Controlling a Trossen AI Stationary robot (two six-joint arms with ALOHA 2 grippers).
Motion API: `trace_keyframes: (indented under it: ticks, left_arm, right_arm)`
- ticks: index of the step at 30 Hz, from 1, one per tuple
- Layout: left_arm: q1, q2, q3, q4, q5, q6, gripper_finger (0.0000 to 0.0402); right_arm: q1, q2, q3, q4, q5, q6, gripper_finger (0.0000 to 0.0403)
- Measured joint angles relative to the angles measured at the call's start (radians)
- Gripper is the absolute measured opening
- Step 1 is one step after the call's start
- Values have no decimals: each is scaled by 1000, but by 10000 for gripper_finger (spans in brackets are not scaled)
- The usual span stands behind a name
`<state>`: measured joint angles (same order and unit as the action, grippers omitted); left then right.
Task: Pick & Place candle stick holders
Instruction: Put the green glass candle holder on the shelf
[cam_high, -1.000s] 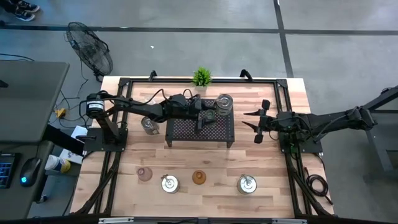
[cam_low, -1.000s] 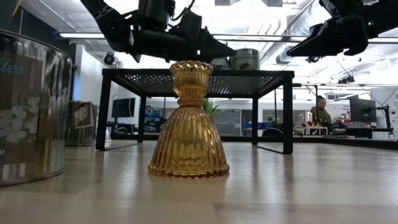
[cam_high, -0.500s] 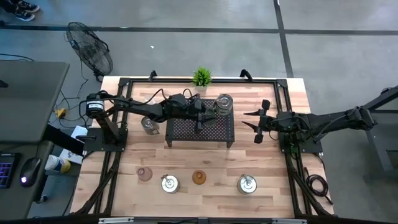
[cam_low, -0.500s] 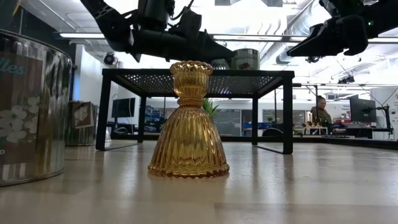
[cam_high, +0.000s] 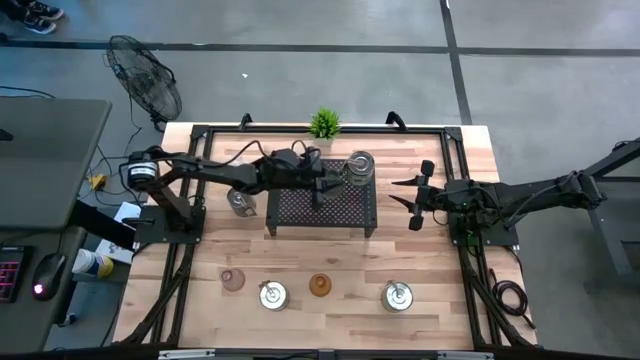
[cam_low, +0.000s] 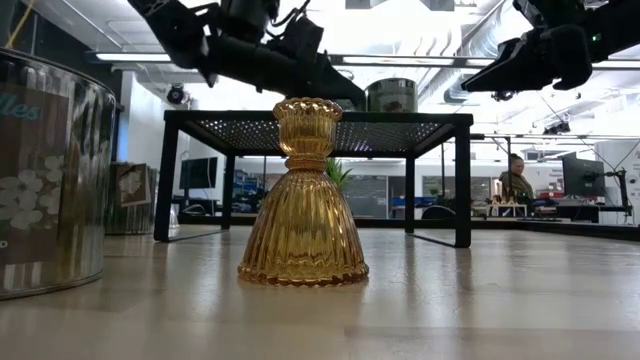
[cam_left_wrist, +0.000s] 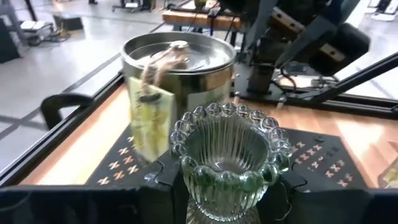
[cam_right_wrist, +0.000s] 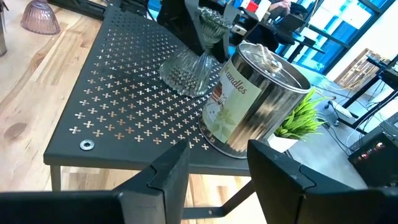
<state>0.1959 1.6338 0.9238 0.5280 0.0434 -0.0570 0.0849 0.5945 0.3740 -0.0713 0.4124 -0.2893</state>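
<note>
Your left gripper (cam_high: 322, 181) grasps the clear holder (cam_left_wrist: 229, 163) on the rack (cam_high: 345, 207) — your right gripper (cam_high: 414, 200) hangs released beside the rack.

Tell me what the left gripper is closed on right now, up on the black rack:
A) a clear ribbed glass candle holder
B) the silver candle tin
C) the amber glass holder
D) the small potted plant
A: the left gripper is clamped on the clear ribbed glass candle holder, whose base rests on the black rack beside the silver candle tin.
</note>
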Motion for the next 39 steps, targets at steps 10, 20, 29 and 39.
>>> trace_keyframes:
  ticks: [10, 20, 29, 39]
  left_arm:
    - [-10, -61, 1, -165, -191, -6, 134]
    - [-48, -66, 2, -227, -329, -64, 131]
    - [-89, -147, -6, -323, -434, -64, 127]
    - [-113, -191, -5, -433, -576, -106, 126]
  right_arm:
    - [0, 0, 0, 0, 1, -1, 154]
    - [0, 0, 0, 0, 6, -1, 154]
    - [0, 0, 0, 1, 6, -3, 154]
    - [0, 0, 0, 3, 7, -1, 154]
